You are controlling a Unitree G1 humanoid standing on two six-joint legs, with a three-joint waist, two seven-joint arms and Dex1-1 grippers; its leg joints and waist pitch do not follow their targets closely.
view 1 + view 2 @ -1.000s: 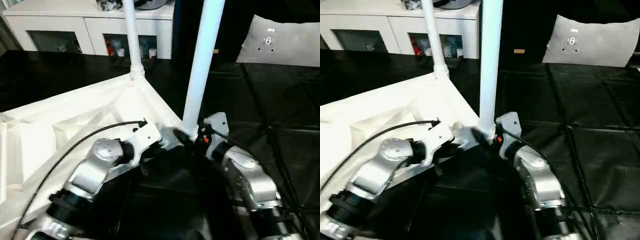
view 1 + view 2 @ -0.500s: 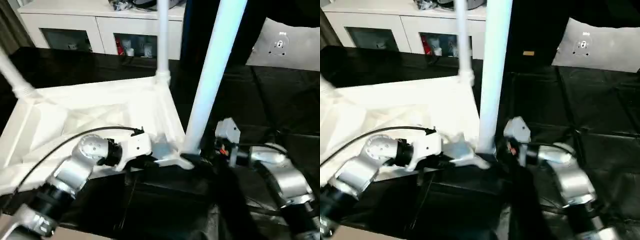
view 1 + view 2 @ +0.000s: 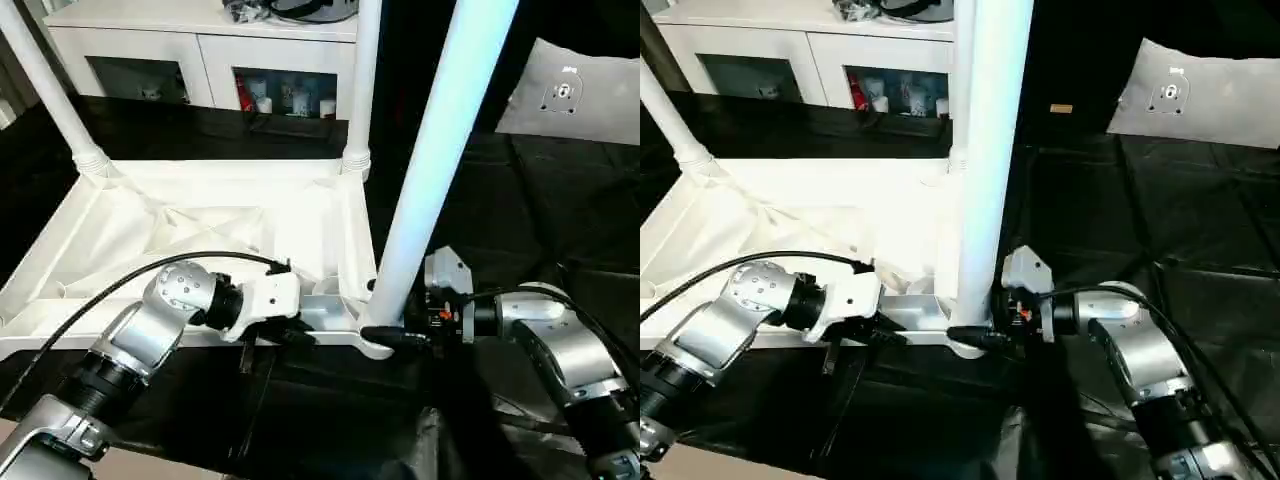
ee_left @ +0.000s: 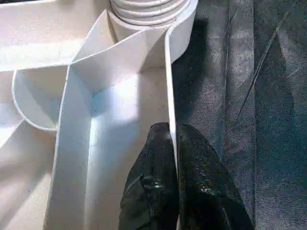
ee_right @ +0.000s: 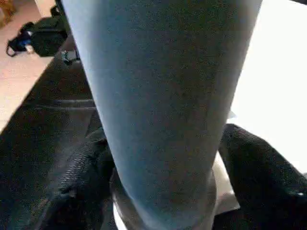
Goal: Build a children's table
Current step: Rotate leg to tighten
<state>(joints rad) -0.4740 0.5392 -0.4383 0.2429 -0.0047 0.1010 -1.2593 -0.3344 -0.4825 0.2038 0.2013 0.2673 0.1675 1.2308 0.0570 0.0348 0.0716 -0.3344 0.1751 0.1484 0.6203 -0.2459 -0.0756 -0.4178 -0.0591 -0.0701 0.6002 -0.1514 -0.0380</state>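
The left gripper point(image 4: 173, 143) is pinching the tabletop point(image 3: 200, 215) rim; the right gripper point(image 5: 163, 167) is straddling the upright leg point(image 3: 440, 130) base (fingers either side, grip unclear), its axis rising vertically

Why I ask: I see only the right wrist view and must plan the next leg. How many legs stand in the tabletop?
Observer: Three stand upright in the tabletop: the near leg, the far leg and the left leg. The fourth corner is out of frame.
Operator: Is the left gripper steadying the top?
Observer: Yes. The left gripper is shut on the tabletop's thin rim beside the near leg's socket, with its fingers on either side of the wall.
Operator: What does the top lie on?
Observer: It lies ribs up on a black mat.
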